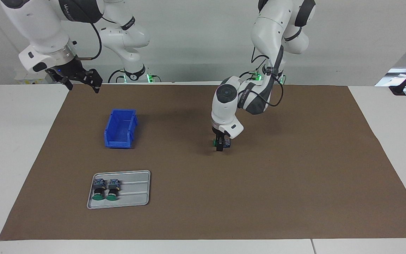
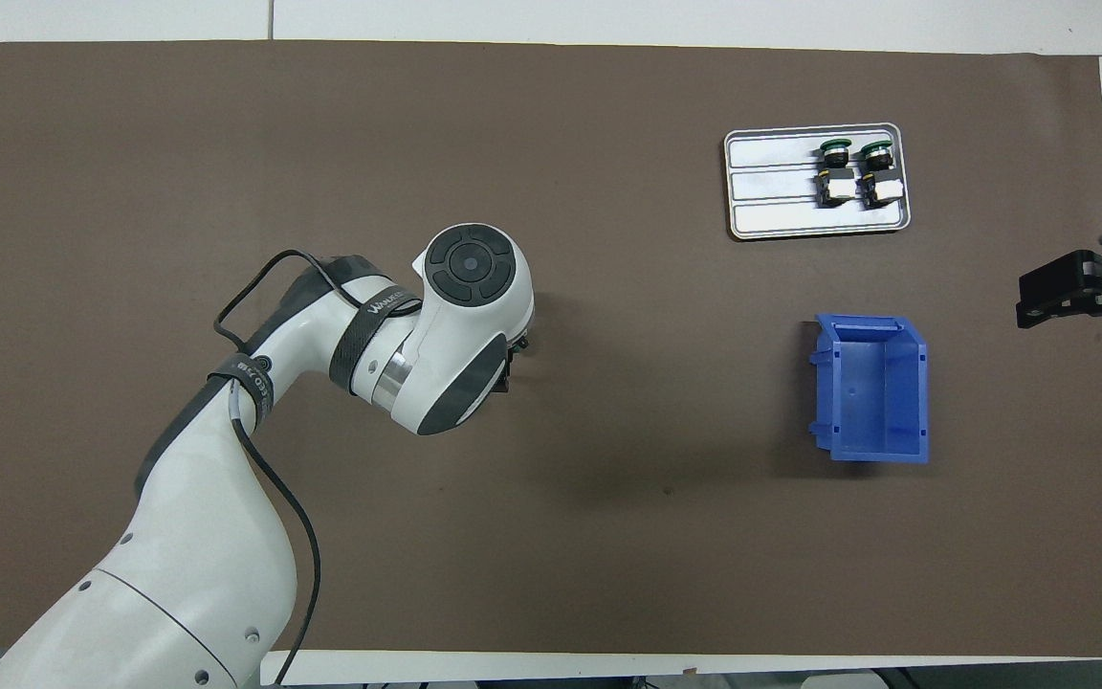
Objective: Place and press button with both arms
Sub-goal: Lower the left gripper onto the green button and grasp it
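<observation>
Brown mat (image 1: 294,183) covering the bench. Left pincer (image 1: 220,144) down at mat centre, well apart from blue bin (image 1: 120,128), toward the left arm's end; starting to close on the button (image 1: 222,142), lying sideways, green cap toward the bin, just at the mat. Right pincer (image 1: 79,79) waiting, raised by the mat's edge near the bin, released, empty. Grey tray (image 1: 132,190) farther from robots than bin, two spare buttons (image 1: 105,189) inside.

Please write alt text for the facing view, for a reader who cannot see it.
The left claw is down at the middle of the brown mat, around a green push-button. Two more push-buttons lie in a grey tray, with a blue bin nearer the robots. The right claw waits, open, raised above the table's edge.
</observation>
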